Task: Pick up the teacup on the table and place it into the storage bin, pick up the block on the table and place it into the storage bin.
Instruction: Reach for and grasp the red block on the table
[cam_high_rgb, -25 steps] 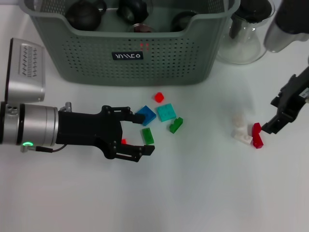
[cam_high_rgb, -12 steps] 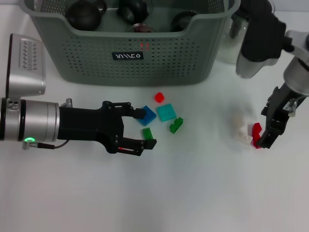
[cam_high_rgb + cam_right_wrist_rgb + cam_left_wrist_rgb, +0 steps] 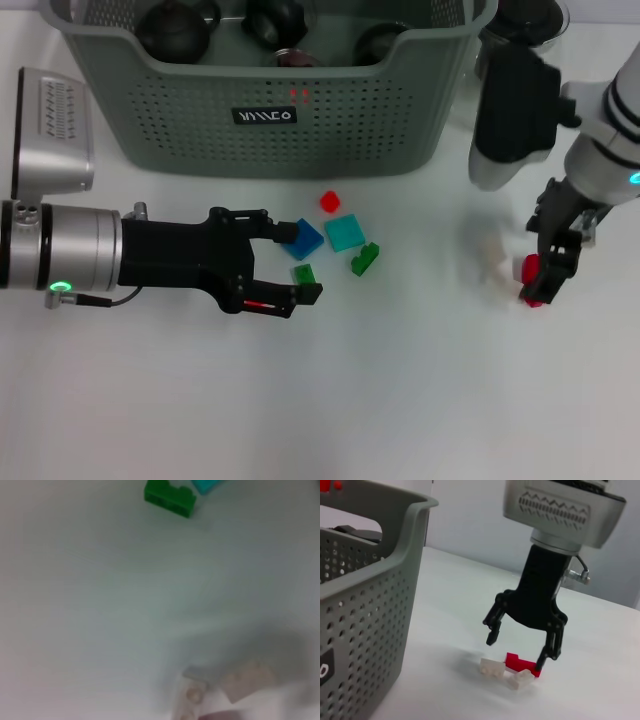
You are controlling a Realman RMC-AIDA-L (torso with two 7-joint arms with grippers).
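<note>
The grey-green storage bin (image 3: 265, 100) stands at the back, with dark round vessels (image 3: 175, 25) inside it. No teacup shows on the table. Loose blocks lie in front of the bin: blue (image 3: 305, 238), teal (image 3: 345, 232), small red (image 3: 329, 201) and green (image 3: 365, 258). My left gripper (image 3: 297, 263) is open, its front finger partly covering another green block (image 3: 303, 273). At the right, my right gripper (image 3: 516, 653) hangs open just above a red block (image 3: 520, 662) that lies beside white blocks (image 3: 492, 666).
A glass pitcher with a black lid (image 3: 535, 12) stands right of the bin, partly behind my right arm (image 3: 512, 110). The bin's perforated wall (image 3: 365, 615) rises behind and to the left of the right-hand blocks. Bare white table lies at the front.
My right gripper has swung in from the right and come down over the red block. My left gripper has slid slightly back, so its front finger now partly covers the green block.
</note>
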